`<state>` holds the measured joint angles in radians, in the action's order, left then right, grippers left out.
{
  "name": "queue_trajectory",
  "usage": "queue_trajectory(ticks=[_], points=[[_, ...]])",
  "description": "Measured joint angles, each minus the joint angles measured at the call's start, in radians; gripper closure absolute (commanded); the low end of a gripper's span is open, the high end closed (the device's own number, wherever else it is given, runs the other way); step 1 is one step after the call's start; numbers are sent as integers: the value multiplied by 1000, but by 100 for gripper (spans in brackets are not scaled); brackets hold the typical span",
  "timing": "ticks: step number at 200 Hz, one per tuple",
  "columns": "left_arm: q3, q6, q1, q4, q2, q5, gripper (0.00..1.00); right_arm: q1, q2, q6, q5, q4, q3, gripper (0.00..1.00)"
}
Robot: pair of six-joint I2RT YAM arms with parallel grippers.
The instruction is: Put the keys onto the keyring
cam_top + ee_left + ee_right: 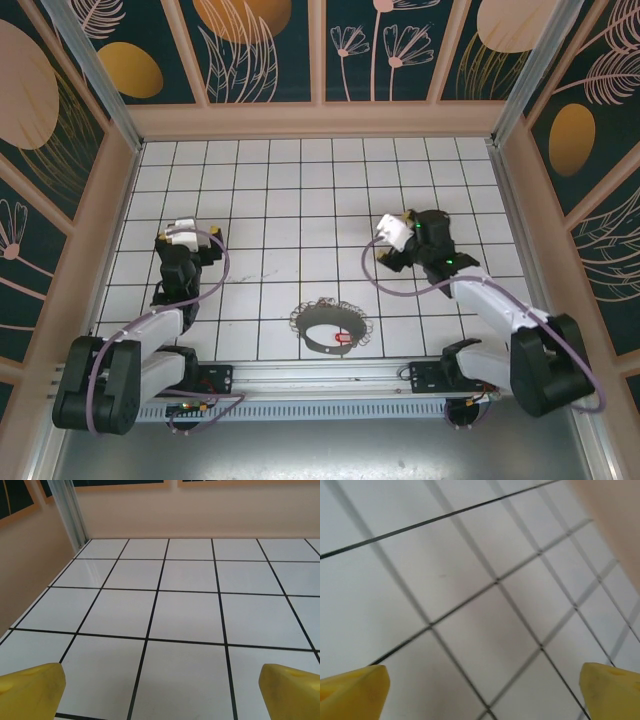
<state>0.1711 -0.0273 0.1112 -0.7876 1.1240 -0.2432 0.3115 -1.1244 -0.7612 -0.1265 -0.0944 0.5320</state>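
keys point(343, 338) first: you'll find a small red-headed piece lying inside the keyring point(330, 327). it sits on the white tiled floor point(270, 200), close to the front rail point(320, 378) and roughly midway between the two arm bases. from the top camera you can't tell how many keys there are, nor whether the red piece is threaded on the loop or only lying within it (it is too small to judge). the keyring lies flat, a grey loop with a fringe of fine links all round.

your left gripper point(186, 238) sits over the left side of the floor, well apart from the keyring. in its wrist view the yellow fingertips point(30, 690) stand at the two lower corners, spread wide, with bare tile between them; it has hold of nothing.

your right gripper point(398, 238) hangs over the tiles beyond the keyring and to its right, not touching it. its yellow fingertips point(610, 690) are likewise spread to the corners of a blurred wrist view, with tile between them and nothing held.
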Motion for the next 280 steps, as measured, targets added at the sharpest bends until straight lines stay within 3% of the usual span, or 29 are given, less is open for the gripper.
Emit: queue_trajectory(ticks=[31,62,105,133,156,192,280], points=[[-34,5,0,-130,56,19,1,-164,103,337,-40,-362,-218,1],[-39,11,0,-298,146,33,1,-311,42,591,-1,-669,-432,1],[-24,22,-8,-463,330,13,1,-406,-166,718,2,-927,-420,1],[2,8,-40,-501,404,13,1,-385,-362,754,38,-1114,-369,1],[40,-7,-66,-494,406,27,1,-331,-417,754,104,-1122,-355,1],[58,-22,-74,-486,406,38,1,-330,-417,768,160,-1133,-330,1],[58,-26,-74,-485,406,45,1,-330,-417,771,167,-1129,-316,1]])
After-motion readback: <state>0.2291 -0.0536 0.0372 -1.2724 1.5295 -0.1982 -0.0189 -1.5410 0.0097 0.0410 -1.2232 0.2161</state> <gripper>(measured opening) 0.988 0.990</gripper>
